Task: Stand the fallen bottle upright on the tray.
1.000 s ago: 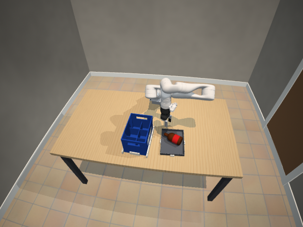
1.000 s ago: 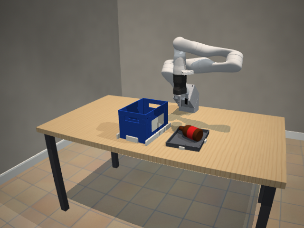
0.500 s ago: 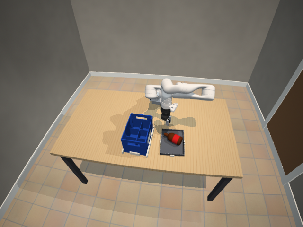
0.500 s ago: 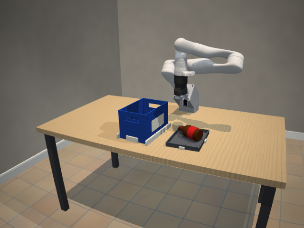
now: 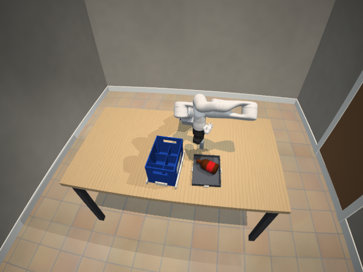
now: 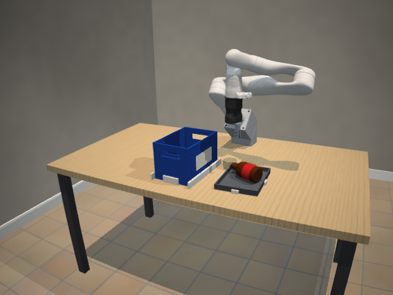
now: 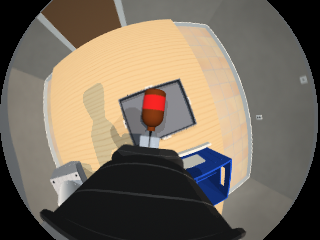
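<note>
Lying on its side in the grey tray, the brown bottle points its neck toward the crate. The gripper hangs above the bench just behind the tray's rear edge, jaws fully closed on nothing, apart from the bottle. The blue crate sits beside the tray.

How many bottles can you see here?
1. The bottle lies on its side in the grey tray, right of the blue crate, whose visible compartments look empty.
</note>
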Motion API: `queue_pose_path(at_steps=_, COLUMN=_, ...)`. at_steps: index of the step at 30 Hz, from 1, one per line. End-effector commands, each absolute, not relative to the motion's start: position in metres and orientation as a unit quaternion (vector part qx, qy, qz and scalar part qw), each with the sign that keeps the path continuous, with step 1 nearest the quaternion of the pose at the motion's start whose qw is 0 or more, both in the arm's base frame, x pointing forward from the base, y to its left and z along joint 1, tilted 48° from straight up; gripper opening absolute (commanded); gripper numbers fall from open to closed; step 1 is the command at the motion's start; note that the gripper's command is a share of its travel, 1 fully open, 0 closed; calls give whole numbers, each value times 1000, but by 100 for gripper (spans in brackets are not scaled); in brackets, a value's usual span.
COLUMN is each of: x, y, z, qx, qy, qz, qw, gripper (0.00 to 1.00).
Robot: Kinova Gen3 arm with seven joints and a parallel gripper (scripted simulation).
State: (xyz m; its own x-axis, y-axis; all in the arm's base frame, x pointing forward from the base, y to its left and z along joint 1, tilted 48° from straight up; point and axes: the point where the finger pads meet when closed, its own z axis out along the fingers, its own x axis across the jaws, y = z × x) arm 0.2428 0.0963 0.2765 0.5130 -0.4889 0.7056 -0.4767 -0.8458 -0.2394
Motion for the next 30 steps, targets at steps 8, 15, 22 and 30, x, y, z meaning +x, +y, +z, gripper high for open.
queue_pose_path(at_steps=8, x=244, y=97, z=277, qx=-871, qy=271, qz=-411, qw=7, gripper=0)
queue_pose_path(at_steps=15, x=244, y=97, z=277, qx=-871, qy=270, qz=-411, qw=6, gripper=0)
queue_pose_path(at_steps=22, x=244, y=96, z=277, qx=-872, qy=265, qz=-411, qw=2, gripper=0)
queue_pose_path(at_steps=30, x=242, y=96, z=277, qx=-881, qy=239, qz=-408, qw=-12, gripper=0)
